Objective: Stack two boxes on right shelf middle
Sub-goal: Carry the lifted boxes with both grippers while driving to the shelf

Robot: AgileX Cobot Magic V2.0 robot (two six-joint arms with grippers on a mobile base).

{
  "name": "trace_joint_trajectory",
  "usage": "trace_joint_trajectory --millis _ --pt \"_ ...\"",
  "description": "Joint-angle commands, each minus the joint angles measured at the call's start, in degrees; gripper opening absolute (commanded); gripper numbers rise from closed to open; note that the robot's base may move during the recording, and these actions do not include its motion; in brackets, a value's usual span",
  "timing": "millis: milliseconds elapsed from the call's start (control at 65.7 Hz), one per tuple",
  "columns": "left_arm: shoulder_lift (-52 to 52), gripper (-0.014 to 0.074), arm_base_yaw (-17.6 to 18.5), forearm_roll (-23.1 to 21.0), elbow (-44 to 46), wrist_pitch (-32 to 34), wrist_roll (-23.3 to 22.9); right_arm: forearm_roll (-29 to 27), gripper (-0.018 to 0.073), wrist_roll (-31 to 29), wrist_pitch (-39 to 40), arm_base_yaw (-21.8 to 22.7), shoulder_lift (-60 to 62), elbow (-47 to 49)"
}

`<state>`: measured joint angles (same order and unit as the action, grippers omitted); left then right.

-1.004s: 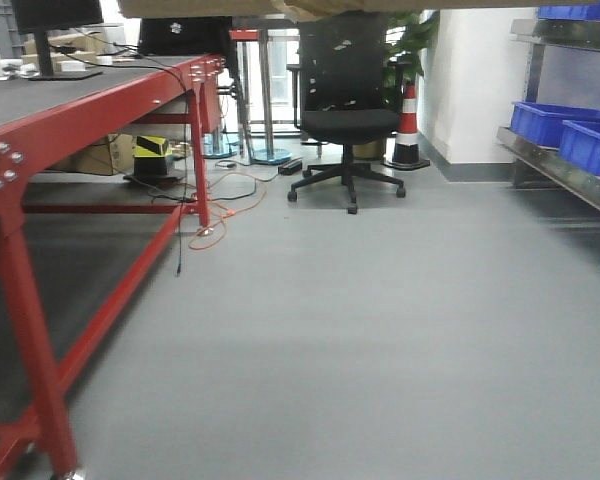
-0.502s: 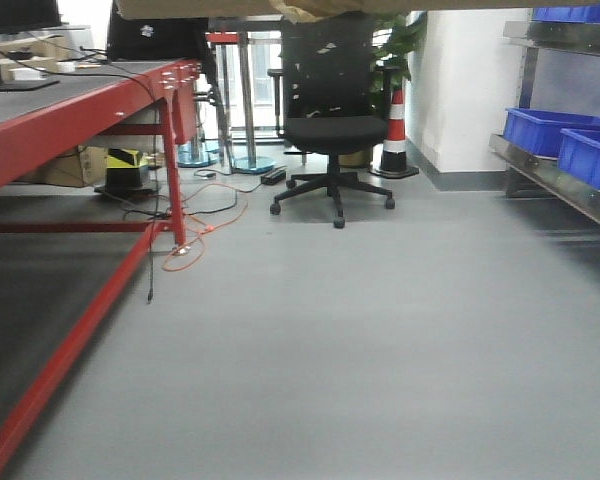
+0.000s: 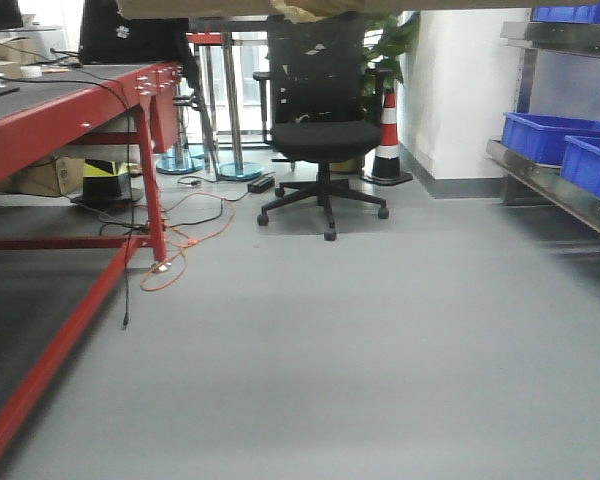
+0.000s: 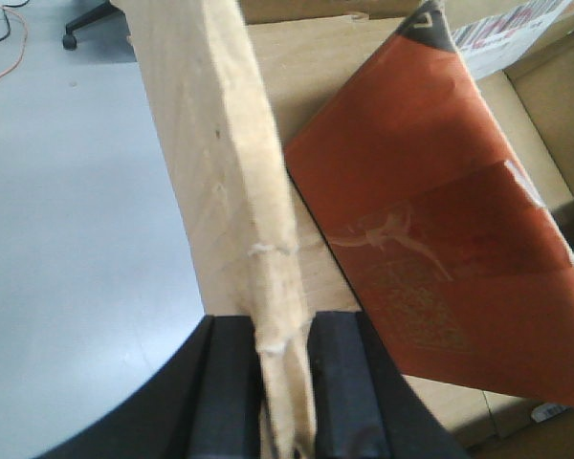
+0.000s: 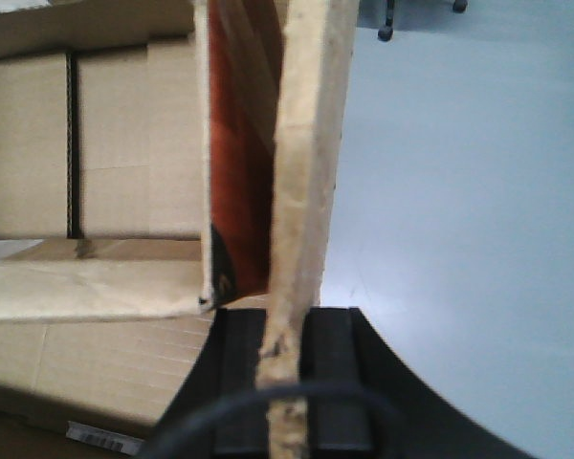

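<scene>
Both wrist views show a brown cardboard box held above the grey floor. My left gripper (image 4: 285, 382) is shut on its upright left flap (image 4: 225, 143), and beside that flap lies a red-printed flap (image 4: 430, 220). My right gripper (image 5: 285, 382) is shut on the upright right flap (image 5: 306, 143), with red print (image 5: 237, 172) just inside it. In the front view only the box's underside (image 3: 280, 8) shows, along the top edge. The shelf (image 3: 555, 185), with its shiny steel lip, runs along the right side. I cannot make out a second box as a separate thing.
Blue bins (image 3: 565, 140) sit on the shelf level at the right. A red-framed table (image 3: 70, 110) lines the left side, with orange cables (image 3: 175, 255) on the floor by its leg. A black office chair (image 3: 320, 140) and a striped cone (image 3: 387, 140) stand ahead.
The front view has shifted forward and rightward: the red table has slid off to the left, and the chair and cone have moved left and nearer. The box's underside stays along the top edge.
</scene>
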<state>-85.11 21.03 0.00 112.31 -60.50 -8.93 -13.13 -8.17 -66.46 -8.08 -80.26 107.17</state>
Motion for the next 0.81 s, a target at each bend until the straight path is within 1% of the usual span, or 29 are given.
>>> trace_joint_trajectory --millis 0,791 --pt "1.0 -0.0111 -0.3 0.7 0.4 3.3 0.8 1.7 -0.0151 -0.4 2.7 0.4 0.3 0.6" --pt "1.0 -0.0111 -0.3 0.7 0.4 3.4 0.8 1.7 -0.0151 -0.4 2.7 0.4 0.3 0.6"
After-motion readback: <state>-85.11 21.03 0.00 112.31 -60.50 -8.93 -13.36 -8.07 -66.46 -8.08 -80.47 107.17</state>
